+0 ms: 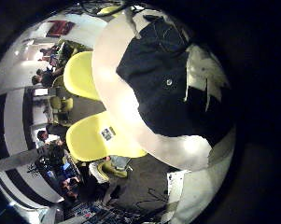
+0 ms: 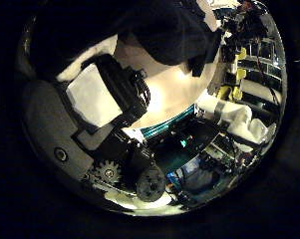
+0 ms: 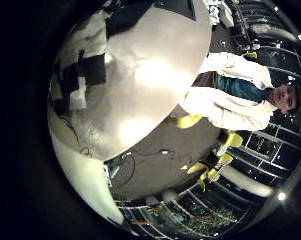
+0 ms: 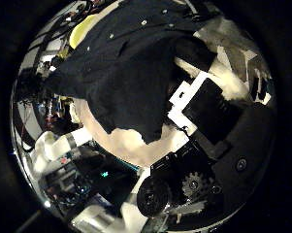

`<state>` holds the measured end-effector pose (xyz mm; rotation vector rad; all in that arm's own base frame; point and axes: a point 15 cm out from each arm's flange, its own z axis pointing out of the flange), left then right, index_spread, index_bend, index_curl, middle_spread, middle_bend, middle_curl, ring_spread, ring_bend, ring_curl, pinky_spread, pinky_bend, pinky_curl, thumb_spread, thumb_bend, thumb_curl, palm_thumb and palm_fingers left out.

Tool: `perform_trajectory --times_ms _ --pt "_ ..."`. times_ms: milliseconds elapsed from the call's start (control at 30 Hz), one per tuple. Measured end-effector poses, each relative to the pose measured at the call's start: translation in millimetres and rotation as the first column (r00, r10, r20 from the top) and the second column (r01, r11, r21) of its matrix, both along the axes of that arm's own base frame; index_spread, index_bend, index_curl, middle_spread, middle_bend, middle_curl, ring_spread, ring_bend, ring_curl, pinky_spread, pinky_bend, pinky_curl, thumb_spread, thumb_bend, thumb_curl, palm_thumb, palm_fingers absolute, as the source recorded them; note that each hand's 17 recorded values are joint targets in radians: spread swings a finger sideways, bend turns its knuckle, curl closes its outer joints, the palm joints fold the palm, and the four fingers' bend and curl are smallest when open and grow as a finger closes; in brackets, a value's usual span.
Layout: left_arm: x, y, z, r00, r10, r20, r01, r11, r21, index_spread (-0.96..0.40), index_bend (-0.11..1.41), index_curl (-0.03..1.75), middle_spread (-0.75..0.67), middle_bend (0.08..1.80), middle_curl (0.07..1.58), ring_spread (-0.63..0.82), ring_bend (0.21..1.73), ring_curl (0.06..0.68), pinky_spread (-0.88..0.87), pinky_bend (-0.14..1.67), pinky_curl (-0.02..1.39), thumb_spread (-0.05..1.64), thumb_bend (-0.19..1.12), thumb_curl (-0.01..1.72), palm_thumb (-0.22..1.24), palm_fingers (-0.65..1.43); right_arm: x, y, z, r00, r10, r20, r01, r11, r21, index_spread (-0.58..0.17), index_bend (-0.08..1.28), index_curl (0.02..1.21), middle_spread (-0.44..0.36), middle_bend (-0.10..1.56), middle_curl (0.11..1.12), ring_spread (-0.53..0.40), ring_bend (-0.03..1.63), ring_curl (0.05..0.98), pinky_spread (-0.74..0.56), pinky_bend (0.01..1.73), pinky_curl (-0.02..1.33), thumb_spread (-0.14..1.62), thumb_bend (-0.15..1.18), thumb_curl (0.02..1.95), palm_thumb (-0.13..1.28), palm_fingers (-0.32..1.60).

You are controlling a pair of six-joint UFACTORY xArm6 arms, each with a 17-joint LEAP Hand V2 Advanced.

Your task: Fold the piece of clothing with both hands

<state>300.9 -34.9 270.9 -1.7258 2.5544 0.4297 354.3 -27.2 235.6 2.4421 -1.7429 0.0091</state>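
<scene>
The piece of clothing (image 1: 163,79), a buttoned garment, lies spread on a round table (image 1: 117,84). In the left little finger side palm view the left hand's fingers (image 1: 205,79) reach over the garment's edge. In the left thumb side palm view the left hand (image 2: 105,90) has relaxed fingers over bare table, with the garment (image 2: 174,30) just beyond them. In the right thumb side palm view the garment (image 4: 126,73) fills much of the picture, and the right hand's fingers (image 4: 199,107) lie straight beside its edge. The right little finger side palm view shows the right hand (image 3: 80,75) over the table (image 3: 155,80). Neither hand holds cloth.
Two chairs (image 1: 79,75) (image 1: 103,138) stand on the floor beside the table. The table's rim (image 3: 180,105) drops to the floor close to the right hand. Shelves and equipment (image 2: 239,70) stand around the room.
</scene>
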Motion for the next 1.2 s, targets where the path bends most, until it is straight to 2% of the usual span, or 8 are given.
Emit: perform_trajectory --times_ms 167,400,600,900,1200 --pt "-7.3 3.4 11.8 1.0 -0.013 0.025 0.013 1.0 -0.011 -0.57 0.18 1.52 -0.67 0.78 1.15 -0.48 1.28 0.515 -0.7 0.98 0.66 1.28 -0.01 0.38 0.58 0.94 -9.0 18.8 29.0 0.999 0.005 0.044 -0.009 0.996 0.088 -0.302 1.16 0.89 -0.169 1.34 0.93 -0.249 1.43 0.777 -0.18 1.37 0.85 1.12 0.02 0.66 1.09 0.93" --pt "-5.3 4.0 18.4 0.999 -0.017 0.041 0.018 1.0 -0.017 -0.55 0.18 1.53 -0.68 0.78 1.15 -0.49 1.27 0.513 -0.7 0.97 0.67 1.27 -0.01 0.38 0.58 0.94 -3.5 29.4 73.9 0.996 0.008 0.094 -0.019 0.993 0.118 -0.29 1.16 0.92 -0.154 1.35 0.92 -0.237 1.44 0.792 -0.17 1.34 0.92 1.11 0.0 0.7 1.1 0.94" --pt "4.7 10.3 26.6 0.998 -0.001 0.056 0.003 1.0 -0.021 -0.53 0.18 1.53 -0.68 0.78 1.15 -0.49 1.26 0.512 -0.7 0.96 0.67 1.27 -0.01 0.38 0.57 0.95 20.7 47.8 112.4 0.985 0.008 0.173 -0.035 0.987 0.156 -0.285 1.15 0.94 -0.147 1.36 0.91 -0.232 1.44 0.8 -0.17 1.32 0.98 1.1 -0.01 0.73 1.1 0.94" --pt "50.3 33.7 33.0 0.997 0.072 0.031 -0.071 0.997 -0.038 -0.51 0.18 1.53 -0.68 0.78 1.15 -0.49 1.25 0.515 -0.71 0.94 0.67 1.26 -0.01 0.38 0.56 0.94 101.7 86.5 141.7 0.977 -0.003 0.212 -0.038 0.981 0.189 -0.281 1.12 0.95 -0.14 1.36 0.9 -0.227 1.43 0.801 -0.17 1.27 1.05 1.1 -0.01 0.78 1.1 0.97" --pt "98.2 53.6 6.3 0.989 0.141 -0.047 -0.143 0.989 -0.048 -0.5 0.19 1.52 -0.68 0.8 1.13 -0.49 1.21 0.509 -0.71 0.85 0.66 1.26 -0.02 0.37 0.53 0.89 191.6 128.6 96.0 0.989 0.001 0.15 -0.029 0.982 0.188 -0.281 1.1 0.97 -0.138 1.35 0.89 -0.227 1.41 0.803 -0.17 1.23 1.1 1.09 -0.01 0.81 1.1 0.98"
